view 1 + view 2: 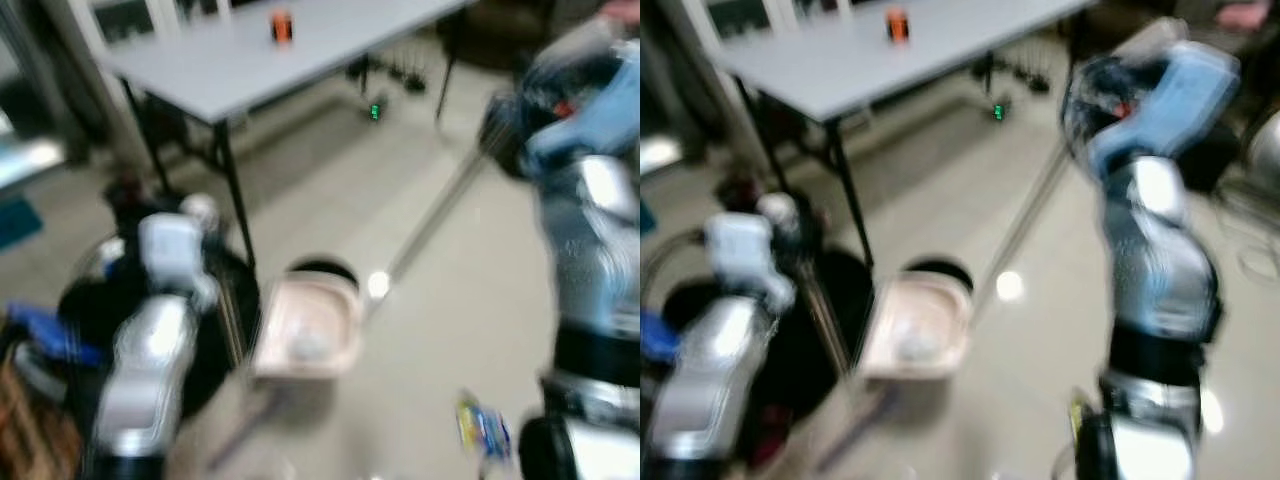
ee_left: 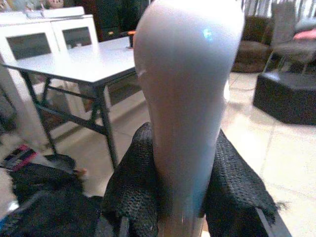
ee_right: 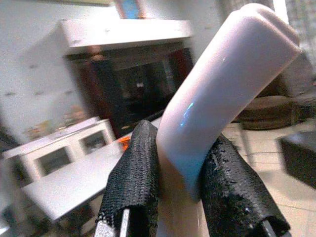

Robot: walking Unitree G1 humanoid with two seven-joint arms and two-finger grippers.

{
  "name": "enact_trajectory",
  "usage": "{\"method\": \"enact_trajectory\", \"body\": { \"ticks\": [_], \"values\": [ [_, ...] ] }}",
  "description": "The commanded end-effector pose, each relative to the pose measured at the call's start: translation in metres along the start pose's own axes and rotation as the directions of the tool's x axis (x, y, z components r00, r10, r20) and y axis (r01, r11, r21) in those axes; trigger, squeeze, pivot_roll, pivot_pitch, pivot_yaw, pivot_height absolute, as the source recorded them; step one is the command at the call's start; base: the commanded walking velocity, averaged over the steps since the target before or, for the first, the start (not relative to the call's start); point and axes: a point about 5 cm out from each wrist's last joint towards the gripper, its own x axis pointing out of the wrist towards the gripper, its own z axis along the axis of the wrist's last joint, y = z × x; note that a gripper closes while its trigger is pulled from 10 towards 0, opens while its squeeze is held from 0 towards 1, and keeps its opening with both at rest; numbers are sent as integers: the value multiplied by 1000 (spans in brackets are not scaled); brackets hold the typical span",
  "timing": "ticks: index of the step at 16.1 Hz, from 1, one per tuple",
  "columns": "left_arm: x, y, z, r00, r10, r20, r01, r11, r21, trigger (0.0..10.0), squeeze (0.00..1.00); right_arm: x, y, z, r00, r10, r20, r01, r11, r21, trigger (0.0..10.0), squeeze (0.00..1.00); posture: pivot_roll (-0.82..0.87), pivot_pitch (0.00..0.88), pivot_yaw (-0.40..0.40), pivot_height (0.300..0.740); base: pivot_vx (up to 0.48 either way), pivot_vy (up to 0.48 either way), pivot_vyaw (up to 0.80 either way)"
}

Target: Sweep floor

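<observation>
Both jaws are clamped: your left gripper (image 2: 180, 197) squeezes the pale pink broom handle (image 2: 187, 98), your right gripper (image 3: 182, 182) the curved pale dustpan handle (image 3: 222, 94). Pink plastic dustpan (image 1: 310, 325) sits at six o'clock in front of the grey folding table (image 1: 250, 55); swing wide and the broom's metal pole (image 1: 440, 215) may clip its black leg (image 1: 235, 190).

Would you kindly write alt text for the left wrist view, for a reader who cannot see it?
The left gripper clamps its two black fingers around a pale, glossy handle rising up the frame. Behind stand a grey folding table, white cabinets and a tiled floor.
</observation>
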Motion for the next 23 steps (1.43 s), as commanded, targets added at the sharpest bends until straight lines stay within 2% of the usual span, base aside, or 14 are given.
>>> {"method": "enact_trajectory", "body": {
  "ticks": [1,9,13,15,19,23],
  "values": [
    [1,9,9,999,20,37,-21,1000,18,10000,0,2,11,12,997,33,68,-34,999,15,10000,0,23,0,30,740,349,0,0],
    [-2,12,5,999,30,33,-31,999,25,10000,0,1,4,15,995,2,101,0,1000,-14,10000,0,25,0,23,740,346,0,0],
    [-6,19,2,998,66,24,-67,997,30,10000,0,4,4,12,994,-5,109,7,1000,-20,10000,0,33,0,13,740,352,0,0],
    [-13,25,-3,997,73,2,-73,995,61,10000,0,5,3,8,994,-18,111,20,1000,-14,10000,0,41,0,13,740,352,0,0],
    [-15,35,-7,995,95,-14,-93,992,85,10000,0,5,4,6,991,-16,132,18,1000,-13,10000,0,39,0,20,740,352,0,0],
    [-14,37,-6,995,99,-12,-98,991,92,10000,0,9,9,8,987,15,159,-3,997,-73,10000,0,39,0,26,740,330,0,0]
  ]
}}
